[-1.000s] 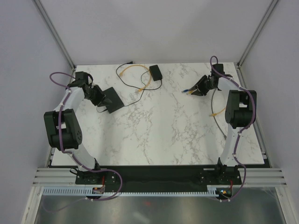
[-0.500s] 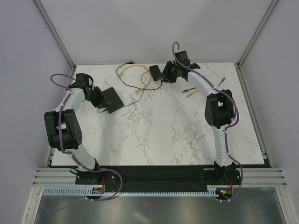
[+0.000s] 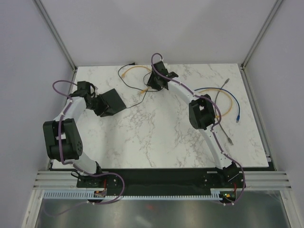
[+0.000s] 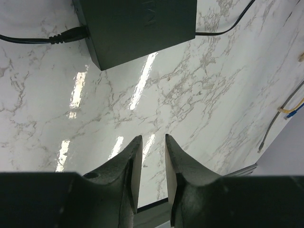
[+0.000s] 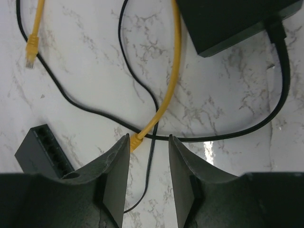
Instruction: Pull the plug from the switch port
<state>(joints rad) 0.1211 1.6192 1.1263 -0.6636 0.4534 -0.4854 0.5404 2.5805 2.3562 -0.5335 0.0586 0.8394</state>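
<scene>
The flat black switch box [image 3: 112, 100] lies at the left of the table. In the left wrist view the switch box [image 4: 137, 23] has a black cord plug [image 4: 71, 34] in its edge. My left gripper [image 4: 153, 142] is slightly open and empty, a short way back from the box; in the top view the left gripper [image 3: 98, 103] sits just left of it. My right gripper [image 5: 148, 140] is open above a loose yellow cable plug [image 5: 137, 141] and crossing black cords. The switch's port row [image 5: 45, 145] shows at lower left there.
The black adapter block [image 5: 232, 19] with its cord lies just beyond my right gripper [image 3: 155, 81]. A yellow cable [image 3: 134, 69] loops at the back; its other plug [image 5: 31, 50] lies loose. Blue [image 3: 237, 114], yellow [image 3: 229, 102] and grey [image 3: 223, 86] cables lie at the right.
My right arm swung from the right side across to the back centre, leaving the cables on the right of the table. The left gripper shifted slightly.
</scene>
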